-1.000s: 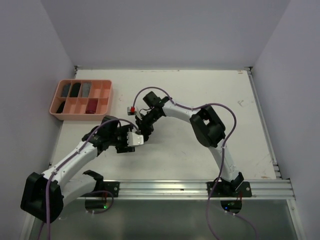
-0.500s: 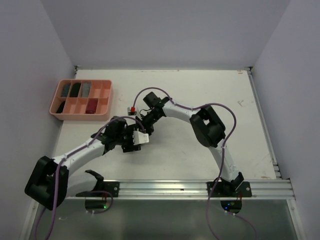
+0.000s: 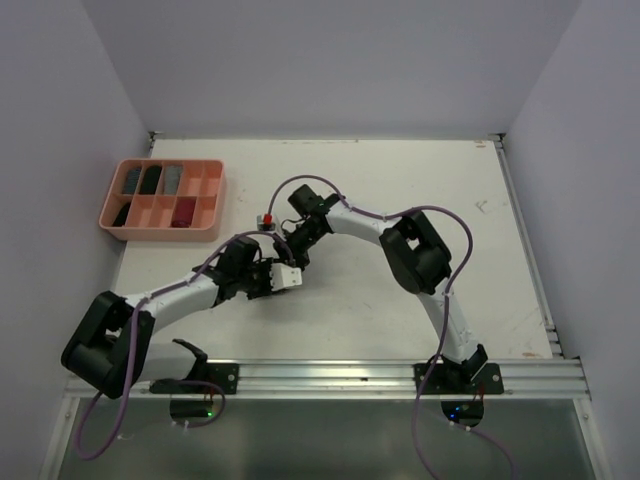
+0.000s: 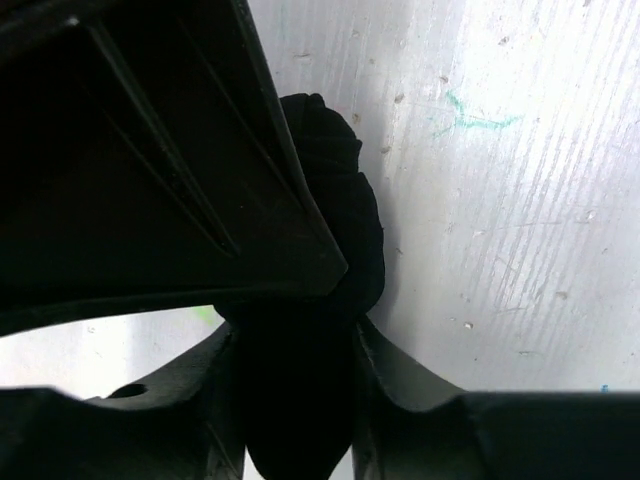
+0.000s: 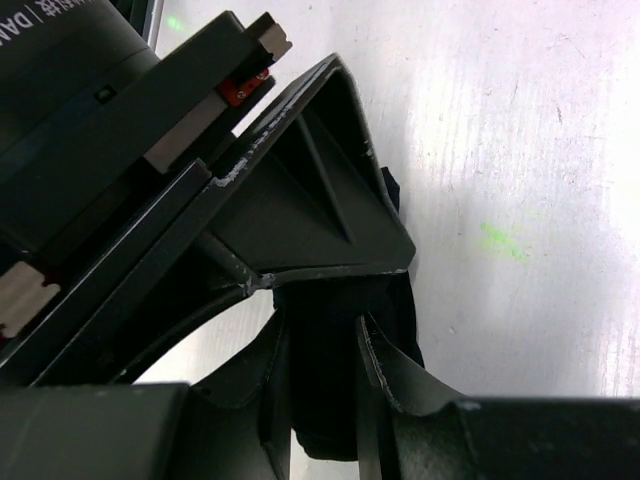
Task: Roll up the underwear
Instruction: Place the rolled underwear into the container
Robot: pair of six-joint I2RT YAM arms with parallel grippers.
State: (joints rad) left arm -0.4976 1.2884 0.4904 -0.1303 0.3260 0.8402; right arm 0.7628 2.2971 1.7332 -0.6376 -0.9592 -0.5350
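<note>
Both grippers meet at one spot, left of table [image 3: 430,180] centre, just beyond my left arm's reach-out.

- The black underwear [image 4: 338,190] is a tight dark bundle, pinched between both hands just above the tabletop. From the top camera it is almost hidden under the fingers.
- Left gripper [image 4: 295,338]: jaws about half apart, the cloth filling the gap and touching both inner faces. I read that as a grip on the bundle.
- Right gripper [image 5: 320,342]: jaws narrow, clamped on the same black cloth, with a fold spilling out to one side.
- The two hands are touching or nearly so. One right finger crosses just over the bundle in the left wrist view.

Key relation: the bundle's long axis runs along my left fingers and pokes out past their tips. The right hand takes it crosswise from the far side.

Judgement: the roll looks nearly formed. The pink tray [image 3: 112,228] lies to the far left, well apart, and my left arm is nearer to it. If the roll goes there, the left hand should carry it and the right should let go first. Risk: the loose fold unrolls on release.

Striped garment: not found in any view.
</note>
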